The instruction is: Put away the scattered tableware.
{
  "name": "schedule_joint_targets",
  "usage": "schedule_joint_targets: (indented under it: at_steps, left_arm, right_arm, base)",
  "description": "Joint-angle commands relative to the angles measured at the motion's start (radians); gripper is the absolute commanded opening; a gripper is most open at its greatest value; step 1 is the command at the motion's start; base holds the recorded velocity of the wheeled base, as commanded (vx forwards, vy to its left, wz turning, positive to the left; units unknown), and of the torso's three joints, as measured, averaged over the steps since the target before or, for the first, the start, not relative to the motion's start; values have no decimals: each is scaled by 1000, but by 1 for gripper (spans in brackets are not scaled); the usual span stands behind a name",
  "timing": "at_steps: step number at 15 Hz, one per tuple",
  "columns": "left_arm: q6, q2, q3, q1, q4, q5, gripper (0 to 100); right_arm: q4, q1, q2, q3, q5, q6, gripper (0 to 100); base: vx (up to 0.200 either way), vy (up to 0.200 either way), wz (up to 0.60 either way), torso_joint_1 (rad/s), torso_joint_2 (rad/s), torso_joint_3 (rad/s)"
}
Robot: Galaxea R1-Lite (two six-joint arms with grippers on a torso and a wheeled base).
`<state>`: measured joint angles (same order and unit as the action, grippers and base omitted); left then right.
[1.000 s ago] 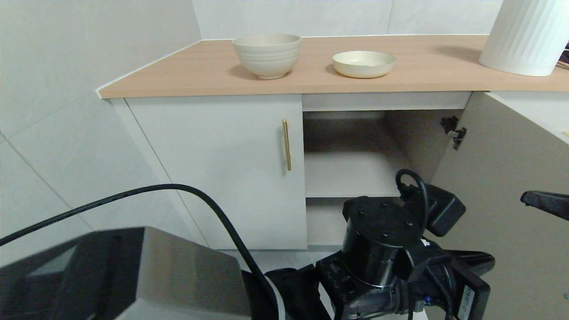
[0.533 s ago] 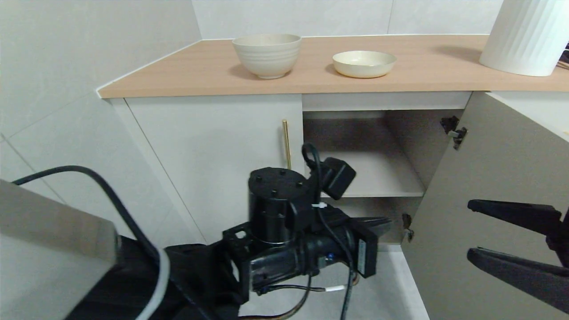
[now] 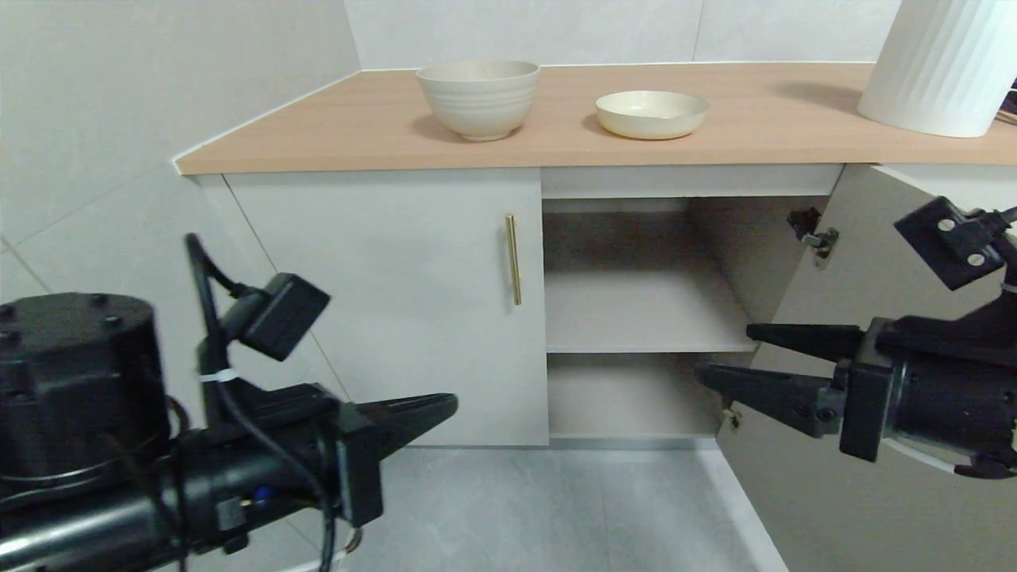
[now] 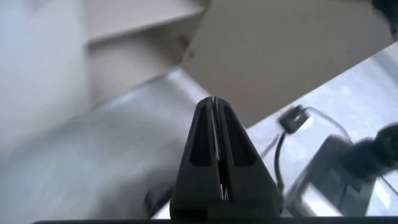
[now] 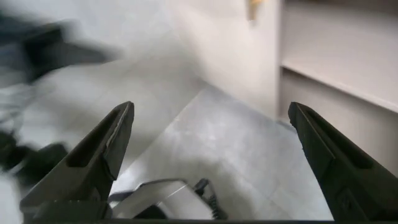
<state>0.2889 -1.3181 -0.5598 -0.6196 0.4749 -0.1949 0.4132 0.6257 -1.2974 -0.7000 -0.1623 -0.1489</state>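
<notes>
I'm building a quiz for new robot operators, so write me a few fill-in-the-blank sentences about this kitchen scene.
The deep bowl and the shallow dish stand on the wooden ___.
The cabinet door with the gold handle is ___.
The left gripper is ___, while the right gripper is open.
Missing words: countertop; closed; shut.

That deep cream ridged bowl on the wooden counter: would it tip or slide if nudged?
The deep cream ridged bowl stands on a narrow foot under a wide rim, so a push near the rim would likely tip it rather than slide it. It looks rigid and smooth, so probably slippery to pinch, though the ridges may help.
</notes>
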Motion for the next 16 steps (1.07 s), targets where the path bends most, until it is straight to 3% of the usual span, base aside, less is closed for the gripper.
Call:
schedule_joint_targets:
  at_steps: [1,3,5,6,8,16]
  left_arm:
    - [-1,234,41,135,-111,-14,0]
    - [-4,266,29,176,-131,-15,0]
    - [-31,272,23,230,-140,-15,0]
    - [-47,269,26,253,-150,-15,100]
    - [-47,250,23,256,-153,-14,100]
    - [-42,255,4,284,-107,-15,100]
  right_arm:
    - [-2,-43,-48,-15,9,0,100]
    - [-30,-103,-26,-27,17,0,100]
    - [-34,-132,-23,-35,18,0,100]
    - [-36,-138,-23,-16,20,-9,100]
    - [-36,-136,14,37,26,-38,100]
    - [-36,-133,30,36,27,-40,100]
  base:
    - [0,0,0,0,0,0]
    - [0,0,0,0,0,0]
    - [0,0,0,0,0,0]
    - [0,0,0,0,0,0]
    - [0,0,0,0,0,0]
    - [0,0,0,0,0,0]
